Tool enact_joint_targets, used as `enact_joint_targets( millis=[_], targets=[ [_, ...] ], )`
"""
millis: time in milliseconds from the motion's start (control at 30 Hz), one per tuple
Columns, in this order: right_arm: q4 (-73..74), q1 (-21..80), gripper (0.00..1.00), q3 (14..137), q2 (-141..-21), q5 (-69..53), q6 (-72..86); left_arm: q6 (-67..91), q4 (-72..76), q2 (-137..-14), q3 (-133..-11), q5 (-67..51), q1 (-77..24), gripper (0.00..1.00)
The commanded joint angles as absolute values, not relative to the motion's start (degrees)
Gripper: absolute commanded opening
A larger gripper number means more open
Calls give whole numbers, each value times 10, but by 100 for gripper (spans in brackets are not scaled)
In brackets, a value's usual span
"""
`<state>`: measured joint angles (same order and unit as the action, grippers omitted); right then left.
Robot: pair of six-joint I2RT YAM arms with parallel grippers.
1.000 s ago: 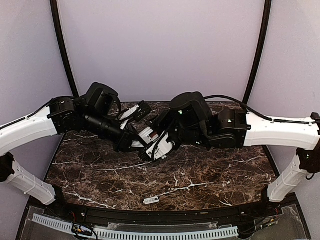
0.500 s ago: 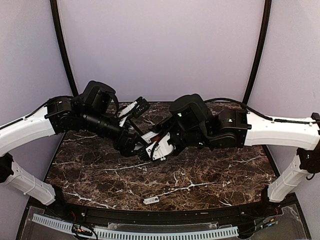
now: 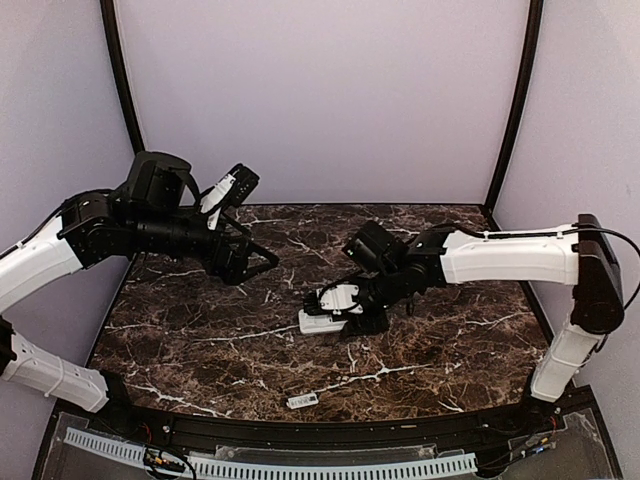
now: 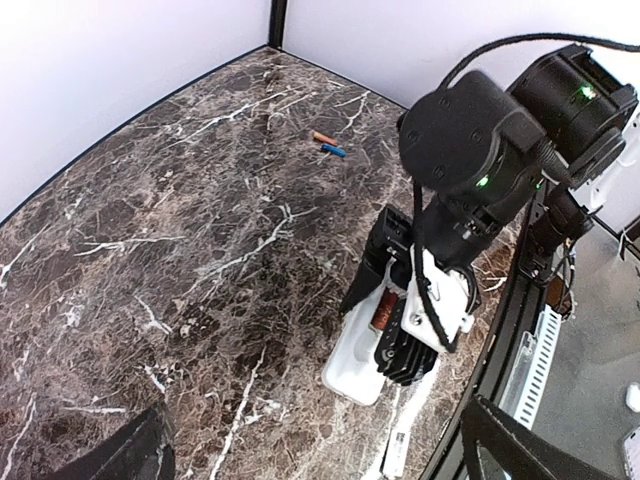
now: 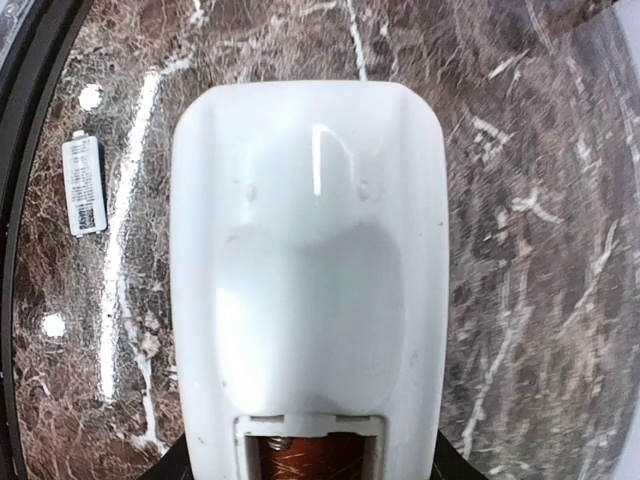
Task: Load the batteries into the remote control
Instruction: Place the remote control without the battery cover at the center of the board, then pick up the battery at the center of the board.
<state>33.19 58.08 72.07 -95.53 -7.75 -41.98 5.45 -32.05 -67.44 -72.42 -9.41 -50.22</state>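
L pincer (image 3: 252, 265) spread wide, up off the marble surface (image 3: 200, 350); R pincer (image 3: 350, 312) pinching the remote control (image 3: 318, 322) mid-surface. Orange-red & blue batteries (image 4: 328, 143) lie side by side, well apart from it.

There are two robot arms, the left arm (image 3: 70, 245) and the right arm (image 3: 510, 255). Each carries one two-finger gripper, so two in all: the left gripper (image 3: 256, 266) and the right gripper (image 3: 347, 311). There is one white remote control (image 5: 310, 250). Two loose batteries lie side by side: one orange-red battery (image 4: 322, 137) and one blue battery (image 4: 334, 150). There is one small white battery cover (image 5: 83, 185) and one dark marble table (image 4: 150, 200).
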Motion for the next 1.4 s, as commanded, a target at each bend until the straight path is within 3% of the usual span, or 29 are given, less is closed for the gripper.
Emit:
enact_joint_targets(
  millis=[0, 300, 567, 733, 1067, 1200, 1367],
  targets=[
    [329, 565, 25, 723, -1019, -130, -330, 63, -309, -659, -706, -61, -492, 99],
    [395, 556, 29, 785, -1137, -97, -299, 57, -311, -663, -707, -60, -487, 99],
    [408, 556, 58, 798, -1146, -112, -283, 47, -314, -670, -715, -64, -484, 99],
    [410, 556, 66, 799, -1147, -110, -291, 47, -316, -670, -715, -64, -484, 99],
    [411, 557, 72, 824, -1101, -137, -293, 48, -307, -661, -699, -68, -483, 99],
    [321, 543, 71, 818, -1019, -133, -209, 47, -293, -657, -688, -76, -480, 99],
    [254, 432, 52, 779, -943, 27, 26, 40, -276, -663, -683, -96, -467, 99]
  ],
)
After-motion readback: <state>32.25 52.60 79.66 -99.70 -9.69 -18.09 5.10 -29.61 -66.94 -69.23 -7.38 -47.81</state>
